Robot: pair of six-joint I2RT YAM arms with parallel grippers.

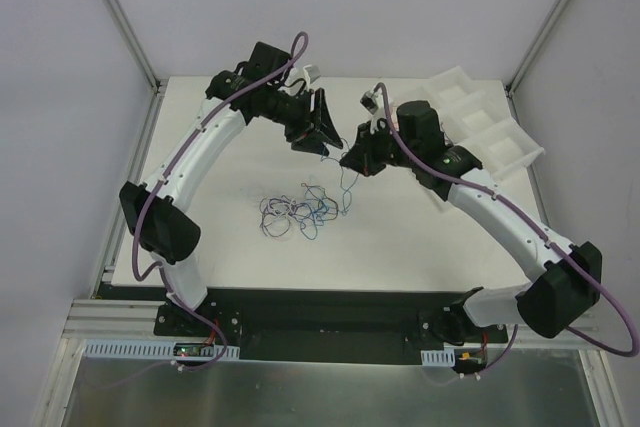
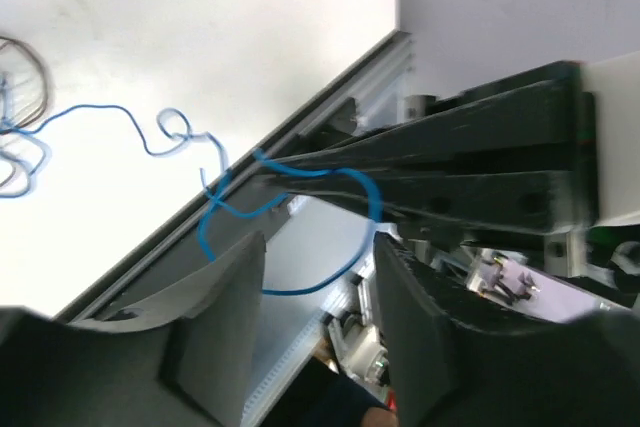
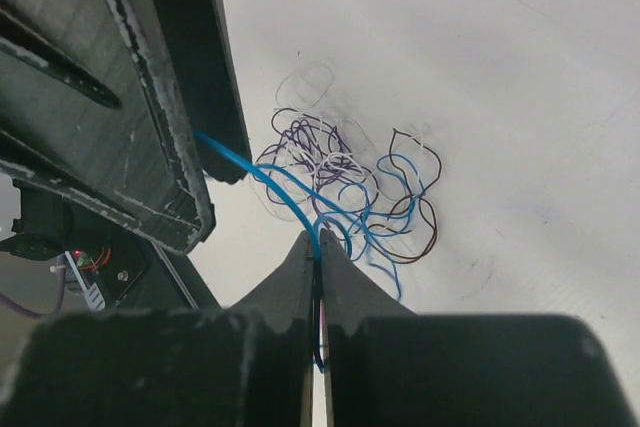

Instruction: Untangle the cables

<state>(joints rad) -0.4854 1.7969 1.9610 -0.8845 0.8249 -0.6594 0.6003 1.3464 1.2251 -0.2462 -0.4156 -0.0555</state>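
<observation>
Cable tangle (image 1: 298, 213), mixed colours, on a white table (image 1: 200, 237).
Strands bright blue, purple, dark brown and white, all solid-coloured; one blue cable (image 3: 252, 168) runs out of the tangle.

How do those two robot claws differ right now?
The right gripper has its fingers pressed shut; the left gripper holds its fingers apart. The right gripper pinches the blue cable; the left gripper grips nothing. Both are dark, tips nearly meeting.

My right gripper (image 3: 318, 252), at bottom centre, is pinched tight on the blue cable (image 3: 268, 179). The cable arcs up-left behind the left gripper's dark fingers (image 3: 150, 147). The cable tangle (image 3: 345, 172) lies mid-frame on the white table (image 3: 520, 97).
</observation>
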